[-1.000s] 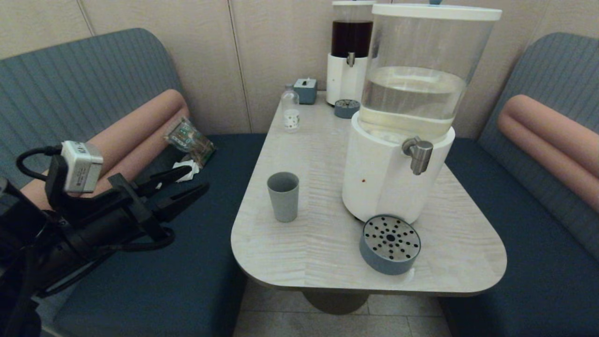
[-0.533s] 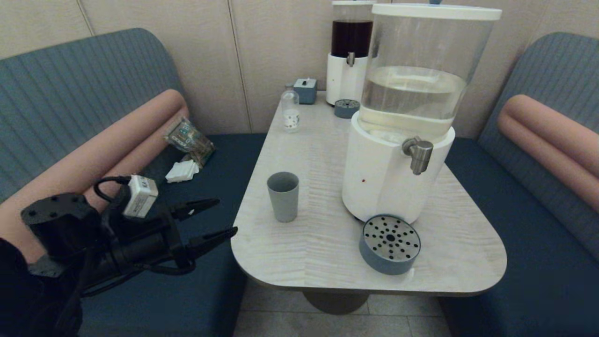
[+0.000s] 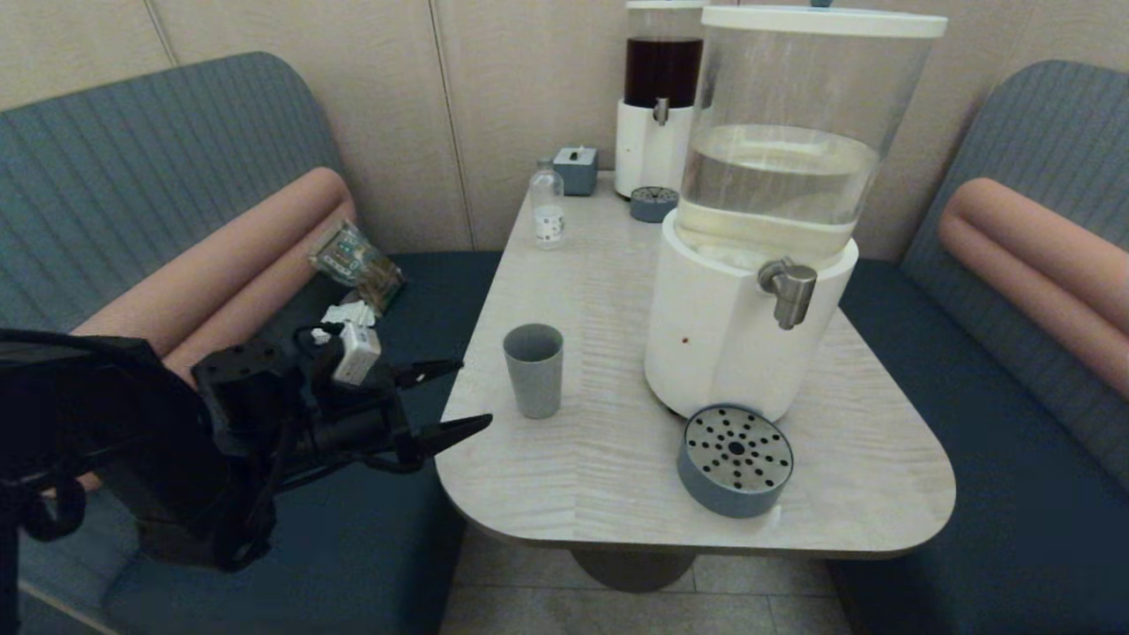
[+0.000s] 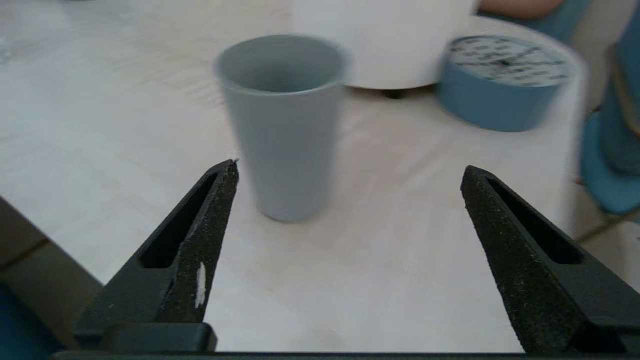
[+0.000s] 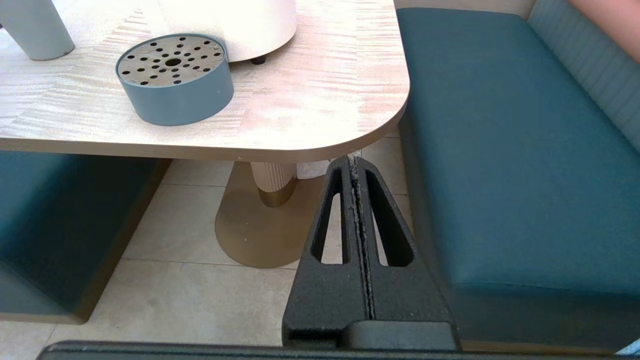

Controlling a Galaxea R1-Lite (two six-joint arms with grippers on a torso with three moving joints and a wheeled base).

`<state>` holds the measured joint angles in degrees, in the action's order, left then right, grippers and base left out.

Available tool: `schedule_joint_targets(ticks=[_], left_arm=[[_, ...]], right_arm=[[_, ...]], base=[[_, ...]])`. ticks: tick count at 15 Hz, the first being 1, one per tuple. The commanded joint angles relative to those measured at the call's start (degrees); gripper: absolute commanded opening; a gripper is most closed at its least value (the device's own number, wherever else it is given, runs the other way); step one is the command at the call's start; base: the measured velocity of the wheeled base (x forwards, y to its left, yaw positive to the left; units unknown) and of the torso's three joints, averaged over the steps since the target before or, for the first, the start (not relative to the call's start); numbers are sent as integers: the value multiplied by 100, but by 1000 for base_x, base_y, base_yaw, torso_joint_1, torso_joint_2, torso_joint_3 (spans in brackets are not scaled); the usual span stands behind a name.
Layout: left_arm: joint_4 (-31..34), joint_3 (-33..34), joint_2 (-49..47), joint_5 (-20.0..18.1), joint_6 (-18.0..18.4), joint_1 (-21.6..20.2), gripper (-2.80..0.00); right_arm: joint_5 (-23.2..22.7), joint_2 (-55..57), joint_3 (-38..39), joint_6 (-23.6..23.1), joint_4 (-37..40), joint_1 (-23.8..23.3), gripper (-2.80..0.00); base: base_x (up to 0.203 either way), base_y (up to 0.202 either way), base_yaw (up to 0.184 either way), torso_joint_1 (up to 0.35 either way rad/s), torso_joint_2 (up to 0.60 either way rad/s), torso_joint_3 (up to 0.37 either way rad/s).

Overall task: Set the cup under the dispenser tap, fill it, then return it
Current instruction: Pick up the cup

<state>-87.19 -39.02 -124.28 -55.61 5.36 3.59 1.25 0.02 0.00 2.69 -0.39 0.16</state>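
Observation:
The grey-blue cup (image 3: 534, 369) stands upright and empty on the table's left part, left of the big white-based dispenser (image 3: 741, 335). In the left wrist view the cup (image 4: 282, 125) sits a short way ahead of the fingers, nearer one of them. My left gripper (image 3: 472, 397) is open at the table's left edge, pointing at the cup and apart from it, with nothing between its fingers (image 4: 210, 210). The steel dispenser tap (image 3: 789, 291) juts from the white base above a round blue drip tray (image 3: 735, 459). My right gripper (image 5: 355, 167) is shut and empty, parked low beside the table's near right corner.
A clear bottle (image 3: 547, 210) with a white label, a small blue box (image 3: 576, 169), a second dispenser (image 3: 657, 97) with dark liquid and its own drip tray (image 3: 654, 204) stand at the table's far end. A snack packet (image 3: 357, 260) lies on the left bench.
My left arm has swung down and to the right from over the left bench, bringing the open gripper to the table's left edge close to the cup. The cup has stayed put.

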Motion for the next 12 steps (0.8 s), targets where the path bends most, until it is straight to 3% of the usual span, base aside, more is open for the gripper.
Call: schedule_joint_targets(ticks=[1,5,12], left_arm=[[-48,-745,-786,-21,-13,44,0],[-48,-1687,-1391,29,-67,56,0],[-48,-2326,-1843,128,-287,568,0]], right_arm=[[-2,6,9,3,-5,2,-280],[-2,6,9,3,1,2,-280],[-2,6,9,3,1,2,-280]], base=[[0,0,0,0,0,0],[0,0,0,0,0,0],[0,0,0,0,0,0]])
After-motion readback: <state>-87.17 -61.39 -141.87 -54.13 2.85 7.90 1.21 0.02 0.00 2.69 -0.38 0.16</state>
